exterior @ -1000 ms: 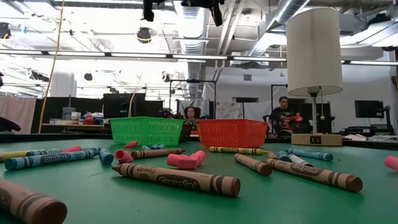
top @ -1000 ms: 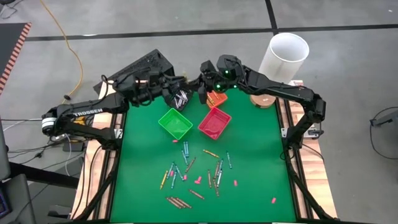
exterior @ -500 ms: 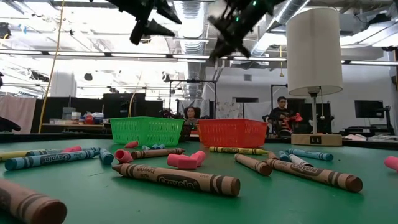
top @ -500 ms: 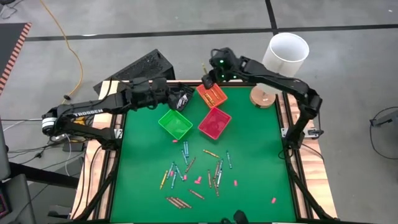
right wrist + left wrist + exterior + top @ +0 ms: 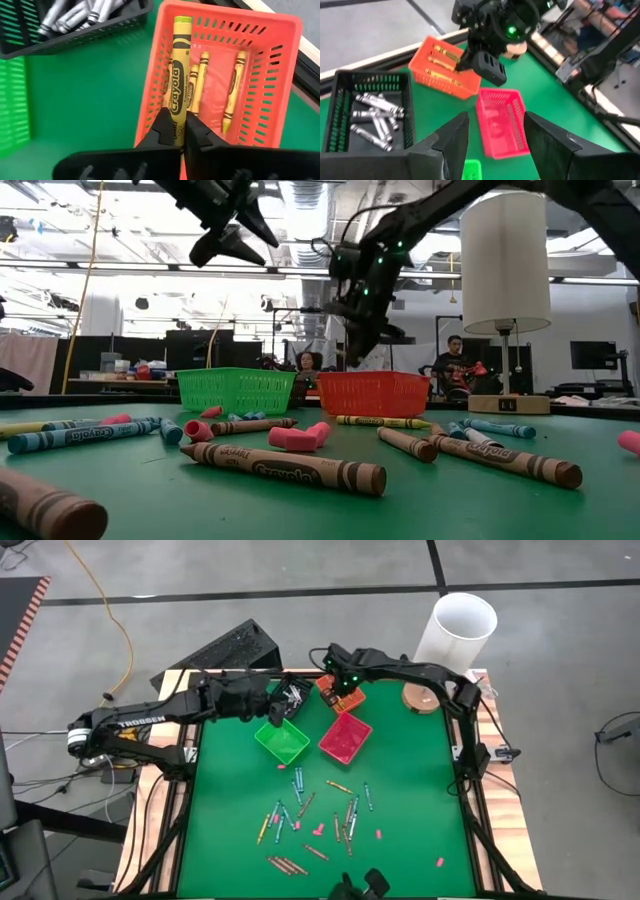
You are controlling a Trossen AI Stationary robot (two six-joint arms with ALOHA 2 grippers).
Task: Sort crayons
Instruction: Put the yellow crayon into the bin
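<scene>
Since a moment ago, the right claw (image 5: 174, 131) has come down over the orange bin (image 5: 341, 692) pinching a yellow crayon (image 5: 176, 100), while the left claw (image 5: 275, 712) has spread apart and shifted nearer, over the green bin (image 5: 282, 739).

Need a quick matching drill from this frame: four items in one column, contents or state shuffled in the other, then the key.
1. orange bin
2. black bin
3. right gripper
4. left gripper

A. open, holding nothing
B. grey crayons inside
C. shut on a yellow crayon
D. yellow crayons lying inside

Pairs: 1-D, 2-B, 3-C, 4-A
</scene>
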